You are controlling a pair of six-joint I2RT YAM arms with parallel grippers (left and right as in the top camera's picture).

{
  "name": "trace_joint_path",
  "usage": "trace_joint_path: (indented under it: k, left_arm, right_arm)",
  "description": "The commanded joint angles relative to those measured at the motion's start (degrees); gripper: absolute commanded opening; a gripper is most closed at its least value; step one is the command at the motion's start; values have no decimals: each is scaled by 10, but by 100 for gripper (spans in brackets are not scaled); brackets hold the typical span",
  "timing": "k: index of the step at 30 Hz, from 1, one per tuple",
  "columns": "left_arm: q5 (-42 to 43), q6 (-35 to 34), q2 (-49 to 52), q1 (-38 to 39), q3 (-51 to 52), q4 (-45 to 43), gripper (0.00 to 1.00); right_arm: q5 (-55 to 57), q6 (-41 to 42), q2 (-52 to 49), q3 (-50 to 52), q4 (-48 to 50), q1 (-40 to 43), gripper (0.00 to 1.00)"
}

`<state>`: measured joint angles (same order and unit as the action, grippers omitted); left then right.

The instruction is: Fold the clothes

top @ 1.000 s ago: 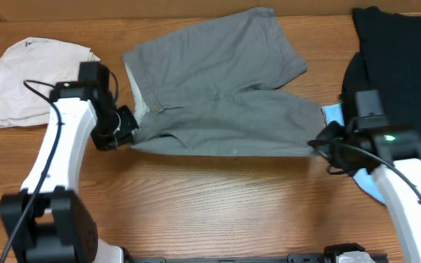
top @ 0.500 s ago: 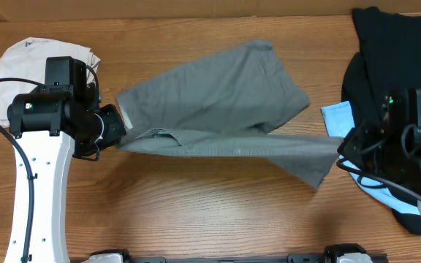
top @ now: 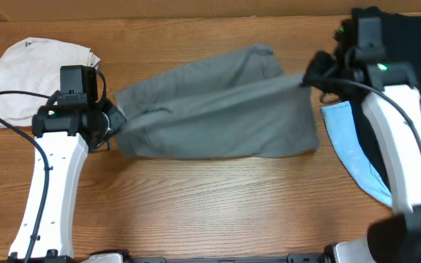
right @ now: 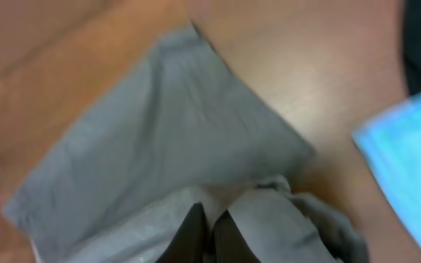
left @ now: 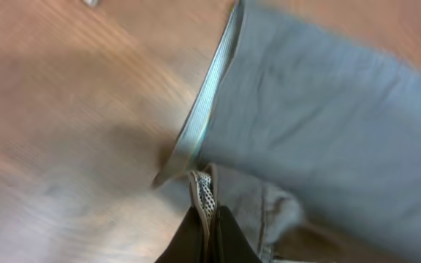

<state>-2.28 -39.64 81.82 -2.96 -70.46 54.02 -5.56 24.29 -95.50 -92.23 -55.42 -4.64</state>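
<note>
The grey shorts (top: 218, 117) lie across the middle of the table, one leg lifted and stretched over the other. My left gripper (top: 114, 119) is shut on the waistband at the shorts' left end; the left wrist view shows the fingers (left: 209, 232) pinching the band and its mesh lining, with the shorts (left: 320, 131) beyond. My right gripper (top: 307, 75) is shut on the hem of the raised leg at the upper right; in the right wrist view its fingers (right: 209, 230) clamp the grey fabric (right: 167, 146).
A cream-white folded garment (top: 35, 77) lies at the far left. A black garment (top: 404, 66) and a light-blue garment (top: 349, 146) lie at the right edge; the blue one also shows in the right wrist view (right: 408, 161).
My right gripper has carried the near leg's hem from the front right up and back over the other leg. My left gripper has kept hold of the waistband, lifting slightly and shifting a little.
</note>
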Motion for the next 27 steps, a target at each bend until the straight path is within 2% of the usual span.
trace_joint_path:
  k: [1,11,16,19,20,21,22,23,24,27]
  left_arm:
    - [-89,-41,17,-4,33,-81,4]
    - [-102,-41,130,-4,51,-341,4]
    - [-102,-42,185,-4,51,-433,4]
    - [-104,-41,211,-4,51,-463,12]
    - [-109,-41,219,-4,51,-472,24]
    - [-120,-41,227,-4,51,-480,43]
    - [-131,-41,233,-4,51,-487,70]
    - [-139,-41,237,-4,51,-496,91]
    - [-140,-41,238,-5,51,-502,100]
    - [-139,-30,237,-11,46,-535,100]
  right_arm:
    - [44,-18,-36,-10,79,11,4]
    - [42,-18,-149,-10,238,9,4]
    - [29,-19,-187,-10,302,3,4]
    - [29,-19,-206,-10,342,-4,4]
    - [29,-19,-213,-10,357,-6,5]
    - [28,-18,-219,-10,374,-10,15]
    - [29,-18,-228,-10,393,-14,39]
    - [29,-18,-235,-10,409,-17,76]
    - [29,-18,-242,-10,422,-20,100]
    - [38,-18,-240,-11,424,-21,100]
